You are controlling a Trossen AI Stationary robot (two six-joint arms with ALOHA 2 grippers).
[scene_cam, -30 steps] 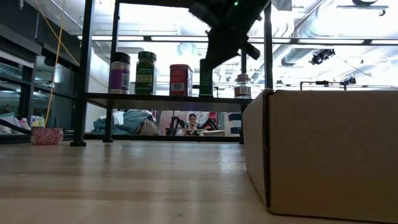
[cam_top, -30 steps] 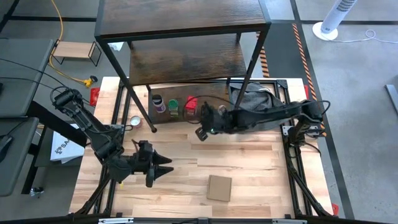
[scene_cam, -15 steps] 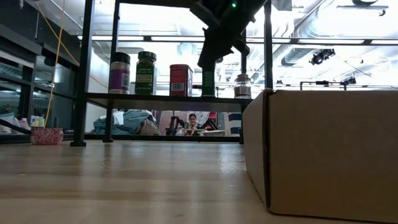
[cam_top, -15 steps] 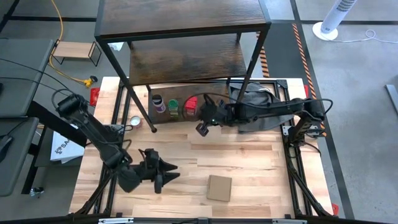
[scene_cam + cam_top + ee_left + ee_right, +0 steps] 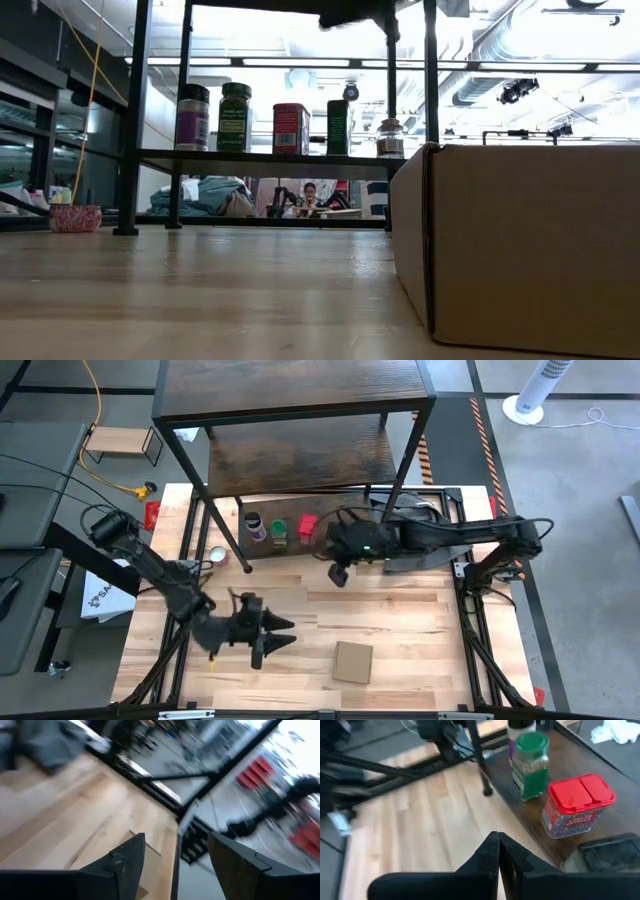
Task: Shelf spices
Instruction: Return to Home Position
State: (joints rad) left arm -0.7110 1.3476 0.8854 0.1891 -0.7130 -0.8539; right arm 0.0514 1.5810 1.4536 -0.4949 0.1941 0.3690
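Right claw [image 5: 338, 572], fingers pressed together and holding nothing, hangs high over the table [image 5: 430, 625] just in front of the shelf [image 5: 295, 390]; the spices [image 5: 280, 530] stand upright in one row on the lowest board, at about 11 o'clock from it seen from above, the row's long axis running 9 to 3 o'clock along the front edge; from the 9 o'clock end come a black-lidded jar [image 5: 192, 118] with a purple label, a green-lidded jar [image 5: 236, 117] of clear sides, a boxy red tin [image 5: 291, 128] with a plastic flip lid, a slim dark can [image 5: 338, 126] and a squat pale jar [image 5: 390, 138]; boards are dark wood grain, the frame thin black metal, the table pale planks; this arm is the nearer, so its way clear likely lies toward 3 o'clock; left claw [image 5: 280, 641], fingers apart, waits near 7 o'clock, well apart, beside a cardboard box [image 5: 352, 662].
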